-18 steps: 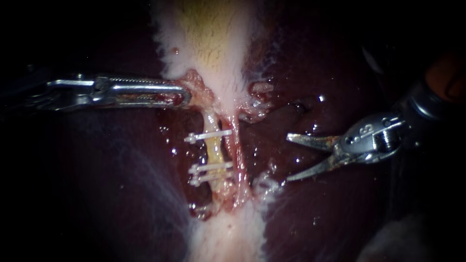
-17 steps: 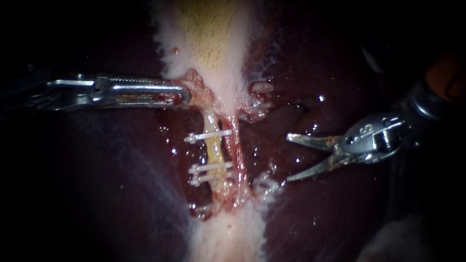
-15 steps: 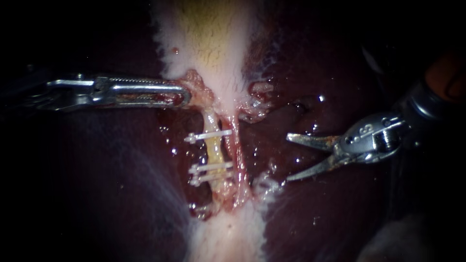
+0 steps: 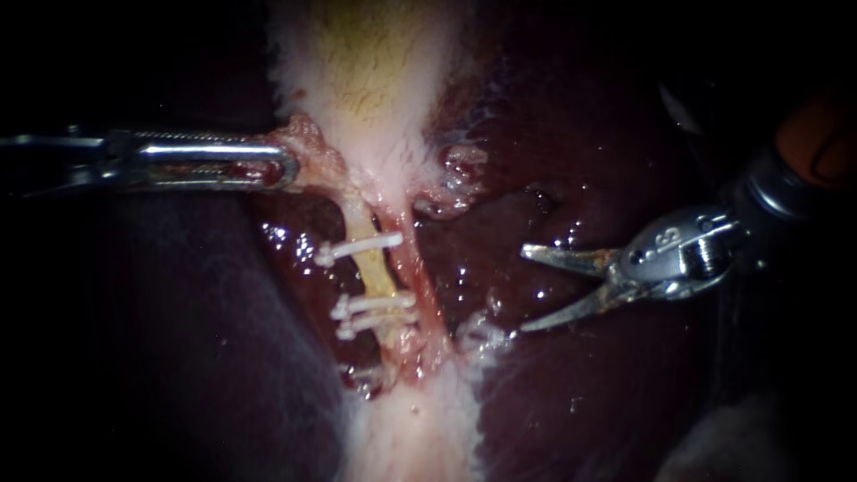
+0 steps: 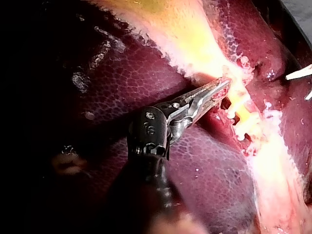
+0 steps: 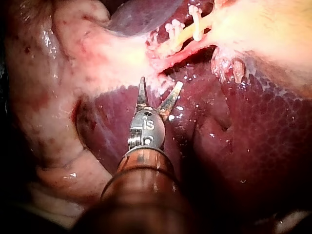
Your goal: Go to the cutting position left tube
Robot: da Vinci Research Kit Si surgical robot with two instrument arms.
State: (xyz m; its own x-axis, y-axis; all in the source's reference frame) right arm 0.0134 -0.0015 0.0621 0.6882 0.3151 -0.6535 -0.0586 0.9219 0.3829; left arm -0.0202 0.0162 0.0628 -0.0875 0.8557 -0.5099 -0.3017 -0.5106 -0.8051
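Currently, the left tube [image 4: 375, 272] runs as a yellowish strand down from the gallbladder [image 4: 366, 80], near the middle of the endoscope view. It carries an upper clip [image 4: 357, 249] and a lower pair of clips [image 4: 370, 312]. The bare stretch between them is, by judgement, the cutting position. The right tube [image 4: 418, 268], pinker, lies just beside the left tube on the side facing the cutting tool.

Status: the approach is not complete. The right tool [image 4: 522, 290] hangs over the liver [image 4: 580, 393], well apart from both tubes, its two blade-like jaws spread wide with nothing between them. The right wrist view confirms this: the tool [image 6: 161, 83] is open, with the clipped tube ahead of it. The left tool [image 4: 284, 166] is pressed together on a lump of tissue at the lower end of the gallbladder, pulling it sideways. What is left is the travel to the tube and setting the jaws astride the bare stretch.

Clearances:
- Open, wet liver surface lies between the right tool and the tubes.
- The lower jaw tip sits near a pale fringe [image 4: 486, 335] of tissue.
- The right tube blocks a straight approach and could be caught.
- The gap between the clips is narrow.
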